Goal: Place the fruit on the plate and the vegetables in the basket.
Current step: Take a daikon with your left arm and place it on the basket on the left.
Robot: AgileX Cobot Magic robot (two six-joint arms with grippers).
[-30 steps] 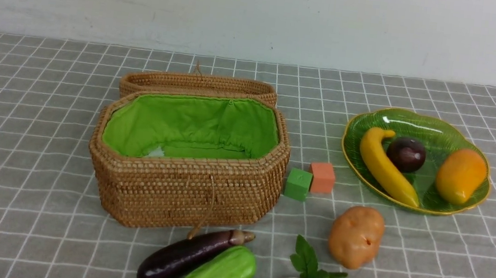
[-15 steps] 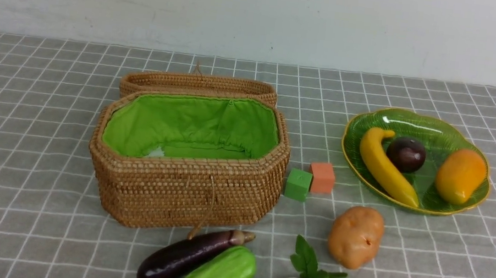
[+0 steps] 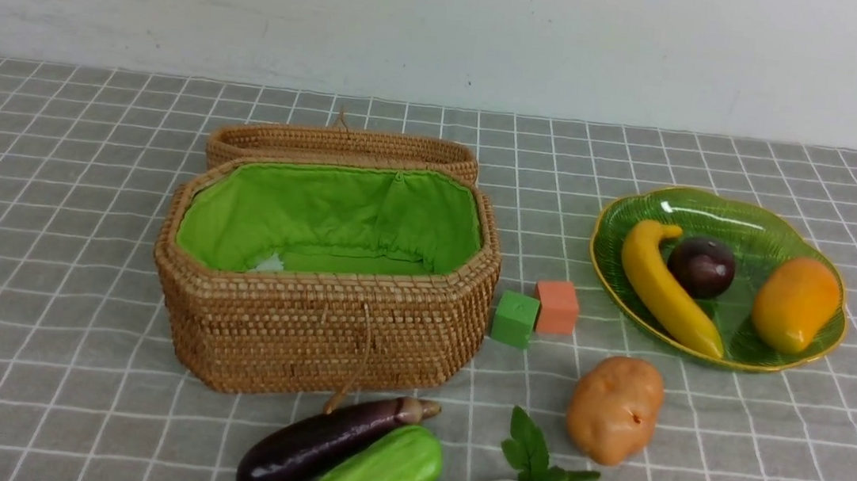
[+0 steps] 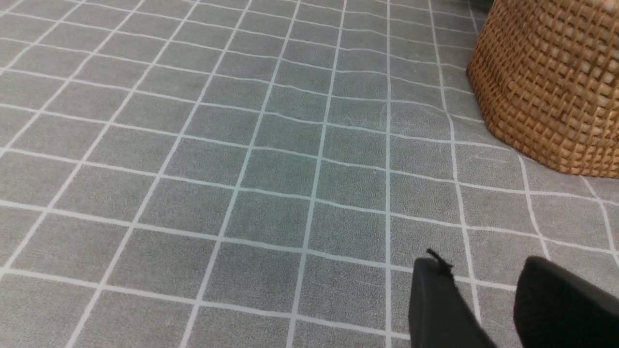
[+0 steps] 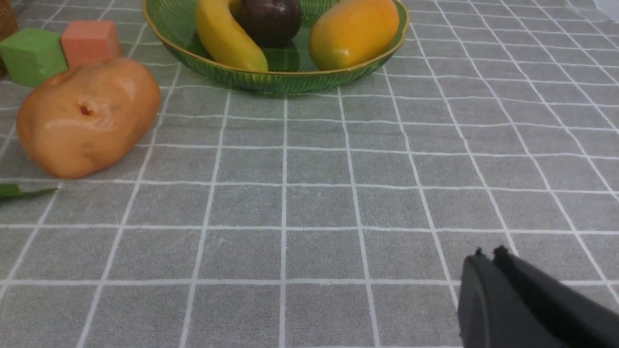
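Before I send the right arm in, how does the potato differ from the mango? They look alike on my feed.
The potato lies on the checked cloth, nearer the robot; the mango lies in the plate. The potato is lumpy with a small dimple; the mango is a smooth oval. The potato is duller orange-brown, the mango brighter orange-yellow. Both are orange-toned, glossy and roughly alike in size.

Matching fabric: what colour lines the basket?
Bright green basket lining, clearest in front view.
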